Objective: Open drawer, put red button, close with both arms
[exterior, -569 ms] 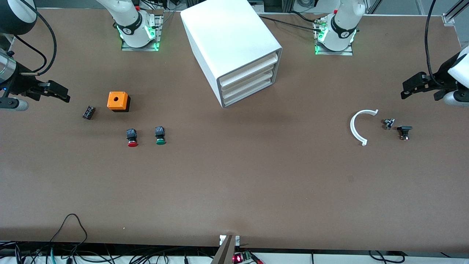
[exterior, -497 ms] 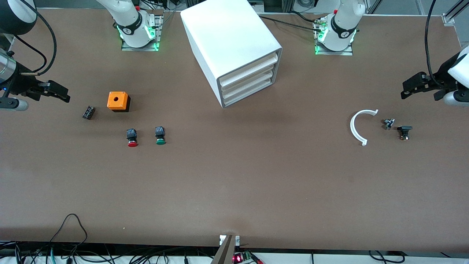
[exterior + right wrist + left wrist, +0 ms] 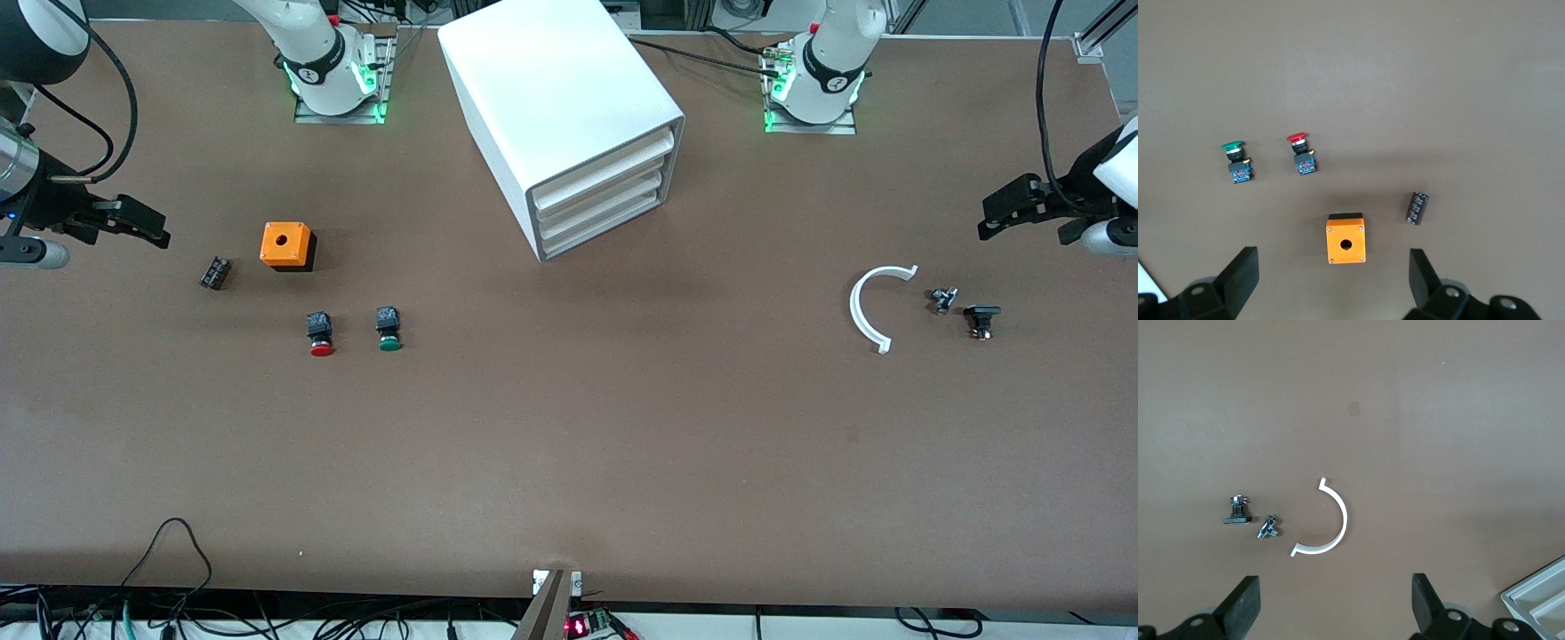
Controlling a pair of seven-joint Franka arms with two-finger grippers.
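The white cabinet stands at the table's middle near the robots' bases. Its drawer, second from the top, is shut. A corner of the cabinet shows in the left wrist view. The red button lies on the table beside the green button; it also shows in the right wrist view. My right gripper is open and empty, in the air at the right arm's end. My left gripper is open and empty, in the air at the left arm's end.
An orange box with a hole and a small black cylinder lie near the buttons. A white curved strip, a small metal part and a black part lie toward the left arm's end.
The left gripper has drifted slightly toward the left arm's end of the table. The right gripper and all objects have not moved.
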